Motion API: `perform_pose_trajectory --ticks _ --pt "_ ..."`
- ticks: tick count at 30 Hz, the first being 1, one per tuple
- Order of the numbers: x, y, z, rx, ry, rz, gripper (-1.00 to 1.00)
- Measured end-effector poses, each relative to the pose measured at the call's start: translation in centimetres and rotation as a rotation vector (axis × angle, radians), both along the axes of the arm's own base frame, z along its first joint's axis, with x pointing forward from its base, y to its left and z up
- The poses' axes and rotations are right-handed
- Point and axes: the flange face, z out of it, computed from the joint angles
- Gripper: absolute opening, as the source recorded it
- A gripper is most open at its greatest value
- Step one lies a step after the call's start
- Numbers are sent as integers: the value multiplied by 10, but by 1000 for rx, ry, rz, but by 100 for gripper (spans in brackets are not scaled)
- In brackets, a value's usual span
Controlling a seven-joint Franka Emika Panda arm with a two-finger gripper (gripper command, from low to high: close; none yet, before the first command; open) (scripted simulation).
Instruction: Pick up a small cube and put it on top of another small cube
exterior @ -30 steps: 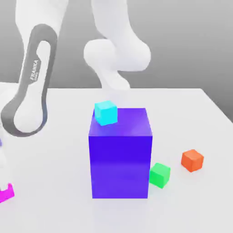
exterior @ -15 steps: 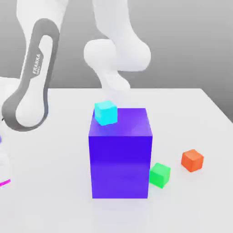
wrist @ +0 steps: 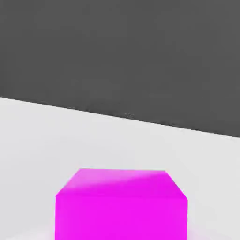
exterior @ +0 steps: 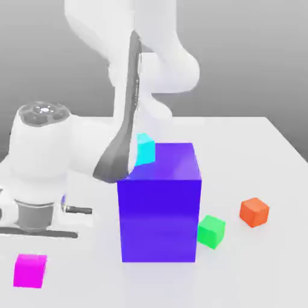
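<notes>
Grey backdrop, matte white table, flat and bare of texture. Near the exterior view's lower left sits the small magenta cube, held in the gripper, crisp-edged and saturated; the hand view has it close up, faces smooth w/ a faint sheen. The gripper's fingers can't be made out, but it reads as clenched (on the magenta cube, as far as I can judge).

Risk: jaws closed w/ the cube between them means it travels with the hand; a bump on the way could knock it askew.

Big blue-purple block stands mid-table, glossy, a cyan cube on its top corner, partly behind the arm's grey-trimmed link. Green cube just beside the block; orange cube a bit further.
</notes>
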Motion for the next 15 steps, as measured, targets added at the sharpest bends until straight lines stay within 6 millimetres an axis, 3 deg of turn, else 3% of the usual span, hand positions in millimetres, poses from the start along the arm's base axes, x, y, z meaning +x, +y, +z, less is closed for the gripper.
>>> perform_pose_trajectory --ticks 8,15 --pt "12 128 9 -87 24 582 -100" --pt "-7 240 16 -169 34 1092 -100"
